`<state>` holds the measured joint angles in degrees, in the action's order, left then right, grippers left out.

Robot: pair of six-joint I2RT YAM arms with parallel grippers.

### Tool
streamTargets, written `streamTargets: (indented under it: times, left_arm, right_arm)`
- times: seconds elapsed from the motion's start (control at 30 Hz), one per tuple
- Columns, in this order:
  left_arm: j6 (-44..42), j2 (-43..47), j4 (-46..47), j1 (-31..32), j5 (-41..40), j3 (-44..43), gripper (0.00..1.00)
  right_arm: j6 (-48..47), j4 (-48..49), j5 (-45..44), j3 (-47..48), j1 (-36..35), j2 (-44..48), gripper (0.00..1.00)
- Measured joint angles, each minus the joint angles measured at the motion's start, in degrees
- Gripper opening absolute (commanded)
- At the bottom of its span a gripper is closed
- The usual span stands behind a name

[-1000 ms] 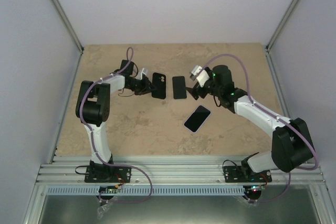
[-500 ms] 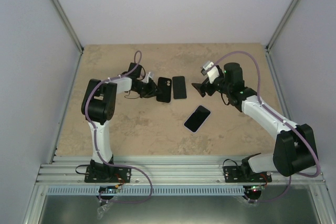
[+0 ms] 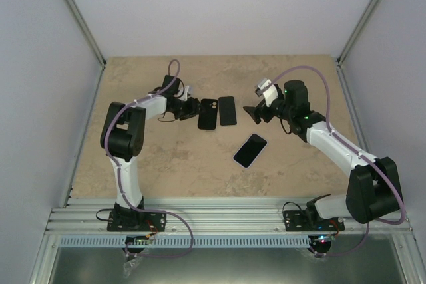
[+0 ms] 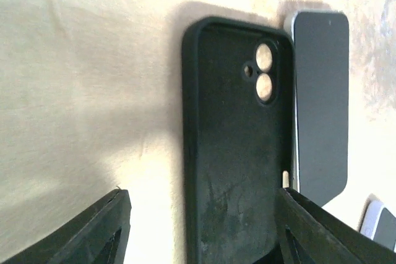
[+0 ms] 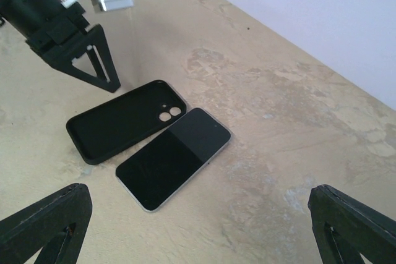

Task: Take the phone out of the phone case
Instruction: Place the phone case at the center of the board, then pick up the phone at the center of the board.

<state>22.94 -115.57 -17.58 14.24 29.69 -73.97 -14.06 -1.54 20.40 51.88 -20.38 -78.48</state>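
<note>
The black phone case (image 4: 238,153) lies empty on the table, hollow side up, its camera holes at the far end. The dark phone (image 4: 322,103) lies flat right beside it, screen up, out of the case. My left gripper (image 4: 203,197) stands open at the case's near end, one finger to its left, the other over its right edge. From above, the case (image 3: 208,113) and phone (image 3: 227,110) lie side by side with the left gripper (image 3: 193,106) at the case's left. My right gripper (image 3: 253,112) is open, apart from the phone (image 5: 173,159), nothing between its fingers.
A second phone with a pale rim (image 3: 250,150) lies tilted nearer the front, right of centre. Grey walls close in the tan tabletop (image 3: 166,157) at the back and on both sides. The left arm's fingers (image 5: 93,60) show beyond the case (image 5: 127,125) in the right wrist view.
My left gripper carried the case right, set it beside the phone and opened, letting it go. My right gripper drew back to the right from the phone and has stayed open.
</note>
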Motion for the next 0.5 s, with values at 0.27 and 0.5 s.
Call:
streamTargets:
  times: [0.27,0.5]
  left_arm:
    - [-4.04,8.13,-2.89,-0.02,-9.31,-0.02,0.99]
    - [-8.0,17.7,-6.03,0.26,-12.35,-0.24,1.0]
  right_arm:
    - [0.85,-1.31,-0.76,0.02,1.75,3.93,0.98]
    - [1.97,-4.66,-1.33,0.59,4.22,9.9,0.98]
